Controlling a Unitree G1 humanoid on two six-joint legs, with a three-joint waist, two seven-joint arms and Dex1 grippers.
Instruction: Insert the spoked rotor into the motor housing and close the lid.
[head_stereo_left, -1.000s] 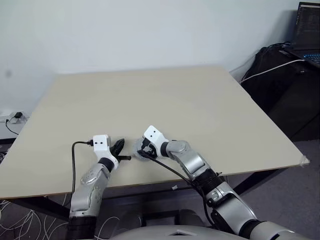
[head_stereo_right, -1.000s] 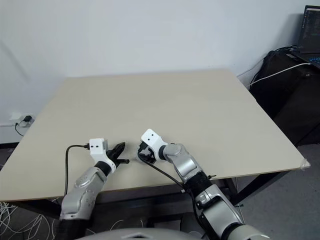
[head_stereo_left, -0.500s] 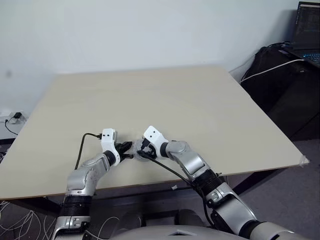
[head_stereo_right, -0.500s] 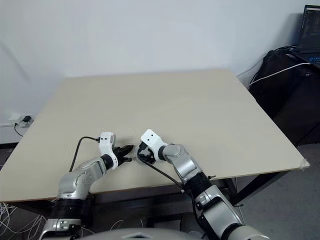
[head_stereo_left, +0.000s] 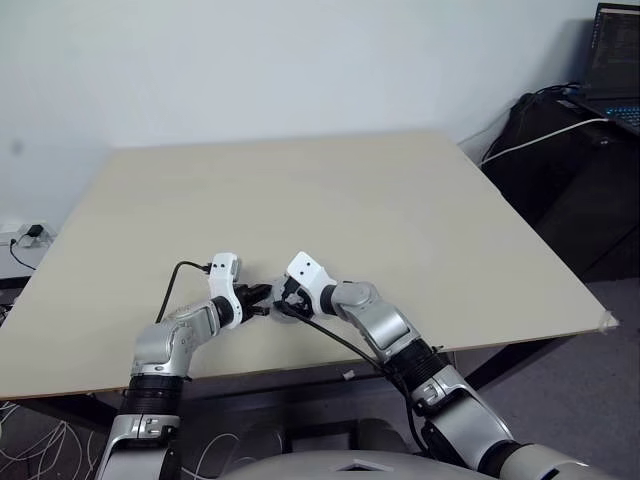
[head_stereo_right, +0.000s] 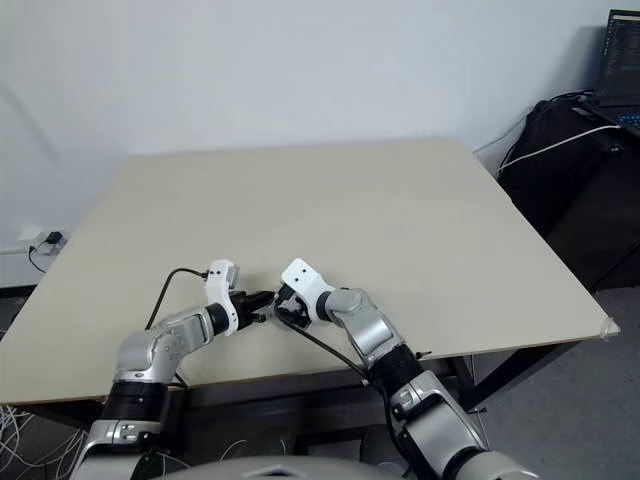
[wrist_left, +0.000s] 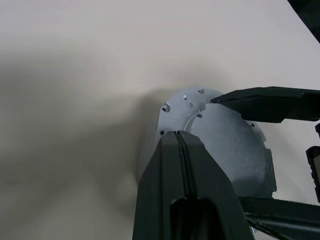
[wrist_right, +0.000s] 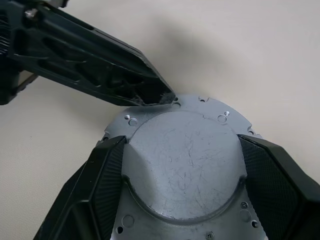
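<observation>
The lid, a flat silver-grey disc with a scratched raised hub, is held over the table near its front edge. My right gripper is shut on it, one black finger on each side of the hub. My left gripper is shut, and its tip touches the lid's rim beside the small holes. From the head the two grippers meet tip to tip, left gripper and right gripper. The spoked rotor is hidden, and the motor housing shows under the lid.
The pale wooden table stretches bare behind the grippers. A black bag with a white cable and a laptop stand off its right rear corner. Cables lie on the floor at the left.
My left arm has swung in to the right and tipped its gripper down, bringing the shut tip against the lid's rim. The right gripper and the lid have stayed put.
</observation>
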